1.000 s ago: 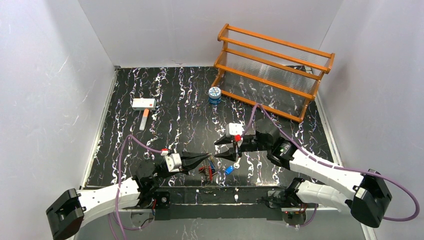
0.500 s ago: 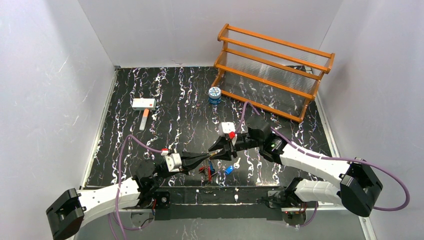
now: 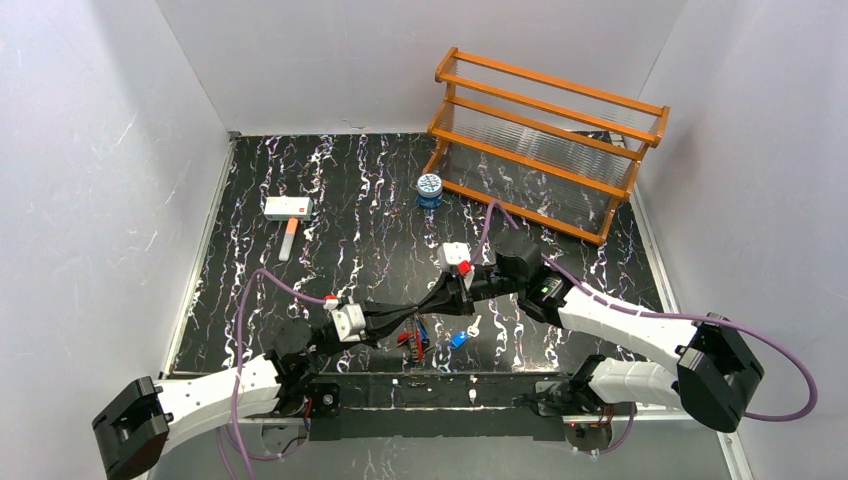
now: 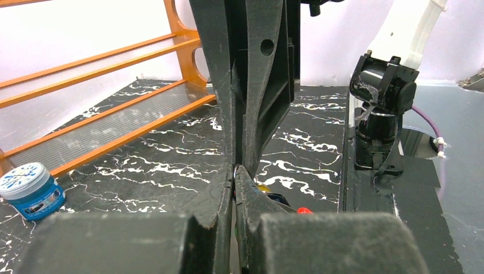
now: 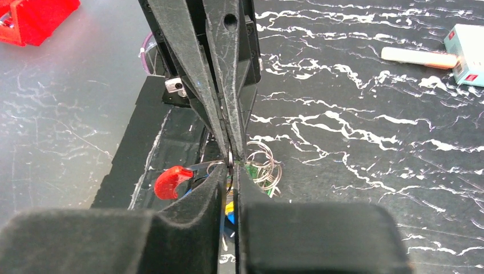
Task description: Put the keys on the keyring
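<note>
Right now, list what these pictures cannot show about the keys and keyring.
Keyring: only bits of wire show in the wrist views; from above the left claw and right claw cover it.
Keys: number, and whether any is threaded; tiny from above, behind claw fingers in wrist views.
White box: cut off by right wrist view's edge.

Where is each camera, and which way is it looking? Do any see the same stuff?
Top camera: high behind the arms, looking down on the black white-veined table; both arms show, left gripper and right gripper tip to tip.
Left wrist camera: rides the left arm, facing the orange wooden rack; its own fingers show below.
Right wrist camera: rides the right arm, facing the white-headed mallet; its own fingers show below.
Shared: top and left wrist both see the round blue-and-white tin.
</note>
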Robot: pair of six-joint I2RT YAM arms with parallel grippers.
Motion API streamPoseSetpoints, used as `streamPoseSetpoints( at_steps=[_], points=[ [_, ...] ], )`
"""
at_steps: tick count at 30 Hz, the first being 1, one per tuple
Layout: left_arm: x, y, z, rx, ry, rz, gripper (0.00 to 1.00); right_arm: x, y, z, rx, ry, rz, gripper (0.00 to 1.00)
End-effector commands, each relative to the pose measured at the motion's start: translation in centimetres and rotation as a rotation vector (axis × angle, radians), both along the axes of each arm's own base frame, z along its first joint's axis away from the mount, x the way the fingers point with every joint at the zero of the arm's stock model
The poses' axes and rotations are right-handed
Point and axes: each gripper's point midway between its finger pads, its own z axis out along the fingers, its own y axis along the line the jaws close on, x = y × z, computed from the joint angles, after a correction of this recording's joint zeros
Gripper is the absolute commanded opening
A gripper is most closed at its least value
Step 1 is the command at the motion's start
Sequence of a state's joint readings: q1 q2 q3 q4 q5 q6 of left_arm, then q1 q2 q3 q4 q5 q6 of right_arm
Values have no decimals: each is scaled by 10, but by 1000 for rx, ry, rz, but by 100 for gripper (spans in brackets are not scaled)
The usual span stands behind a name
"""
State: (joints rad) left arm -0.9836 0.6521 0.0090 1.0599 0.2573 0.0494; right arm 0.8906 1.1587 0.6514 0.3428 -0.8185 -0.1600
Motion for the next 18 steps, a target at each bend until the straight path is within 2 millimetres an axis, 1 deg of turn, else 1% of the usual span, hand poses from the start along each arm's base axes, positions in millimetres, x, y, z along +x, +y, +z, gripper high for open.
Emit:
streamPoseSetpoints(
  at_steps=[1, 2, 3, 5, 7, 11, 13, 18],
  points=[
    [-9, 6, -18, 5, -8, -23, 0, 7, 5, 13, 27, -52, -18, 28],
    [-9, 6, -18, 6, -8, -23, 0, 7, 5, 14, 29, -57, -18, 33],
    [-10, 6, -18, 6, -10, -24, 0, 7, 4, 14, 32, -60, -18, 36],
    [-9, 5, -19, 8, -9, -24, 0, 7, 4, 13, 34, -64, -20, 36],
    [-9, 5, -17, 6, -9, -26, 0, 7, 5, 13, 35, -62, -20, 35],
    [-11, 5, -16, 3, -13, -33, 0, 6, 6, 10, 33, -55, -10, 24],
    [-11, 5, -15, 1, -16, -32, 0, 7, 6, 7, 25, -50, -14, 24],
    [-11, 5, -13, -4, -18, -35, 0, 8, 7, 3, 12, -47, -15, 25]
  ],
)
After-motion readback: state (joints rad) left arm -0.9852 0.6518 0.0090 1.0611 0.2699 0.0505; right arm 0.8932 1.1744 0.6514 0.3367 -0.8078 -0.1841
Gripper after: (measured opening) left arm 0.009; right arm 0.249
